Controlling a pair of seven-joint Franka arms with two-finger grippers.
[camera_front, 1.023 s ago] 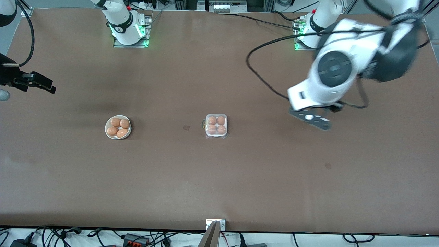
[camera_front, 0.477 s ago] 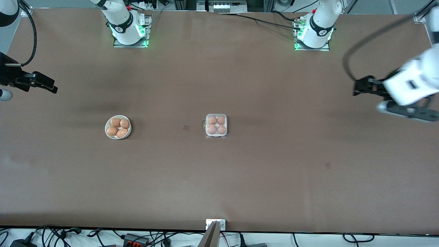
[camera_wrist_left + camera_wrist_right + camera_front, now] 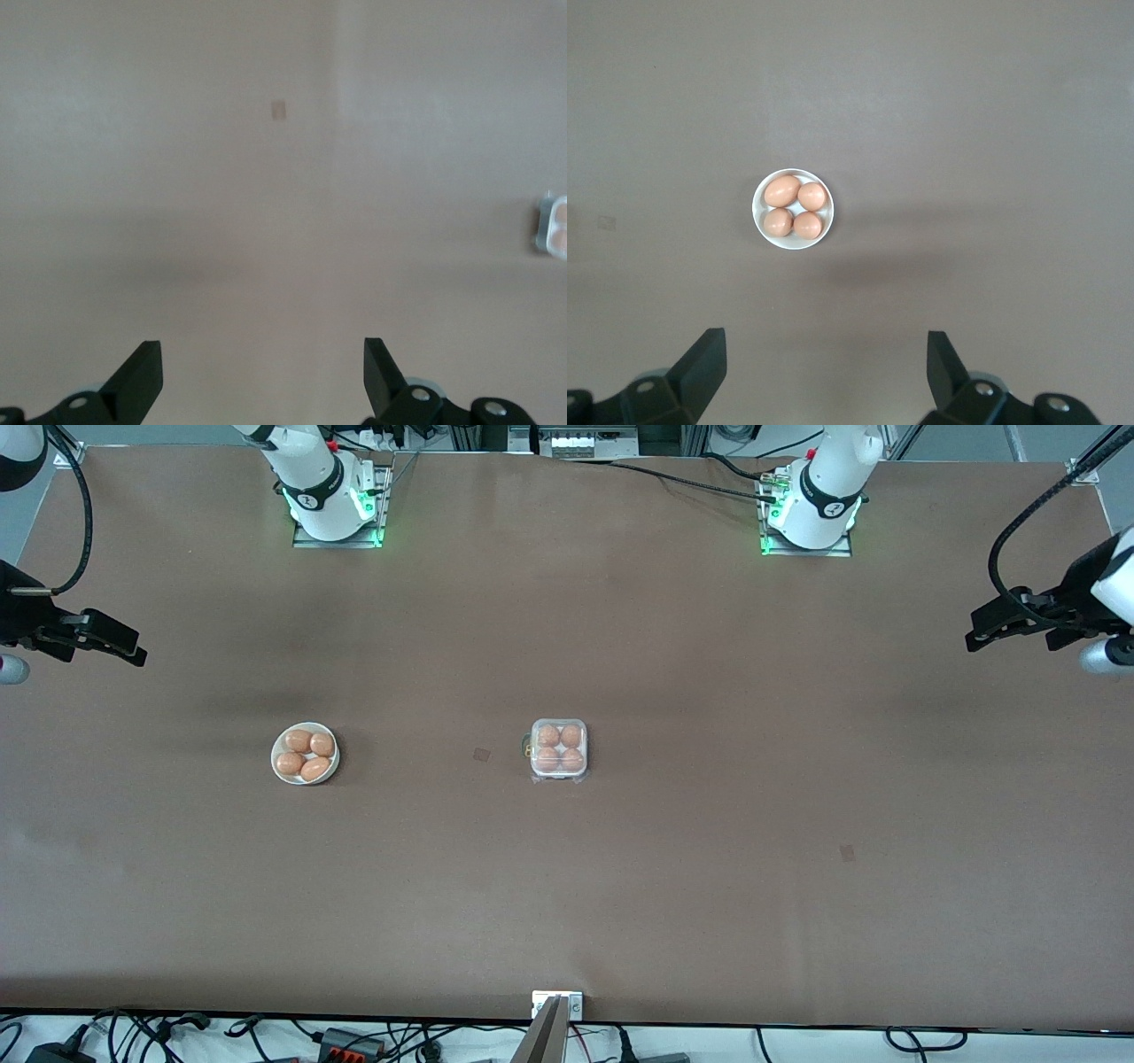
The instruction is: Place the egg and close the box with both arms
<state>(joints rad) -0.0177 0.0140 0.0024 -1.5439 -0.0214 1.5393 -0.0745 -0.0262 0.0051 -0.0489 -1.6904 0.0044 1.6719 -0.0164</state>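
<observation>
The box [image 3: 558, 750] sits mid-table, a white tray with several orange-brown eggs [image 3: 549, 735] in its cells and the clear lid lying down over them. My left gripper [image 3: 972, 640] hangs open over the left arm's end of the table, far from the box. In the left wrist view the left gripper [image 3: 262, 347] holds nothing, and the box [image 3: 554, 228] shows at the picture's edge. My right gripper [image 3: 137, 657] hangs open over the right arm's end. It [image 3: 824, 338] is empty too.
A round white bowl [image 3: 275, 755] with several more eggs [image 3: 299, 740] stands toward the right arm's end, level with the box. The right wrist view looks down on that bowl [image 3: 758, 209]. The two arm bases [image 3: 330, 496] stand along the table's back edge.
The left arm has swung away from beside the box out to its own end of the table. The right arm, box and bowl have stayed put.
</observation>
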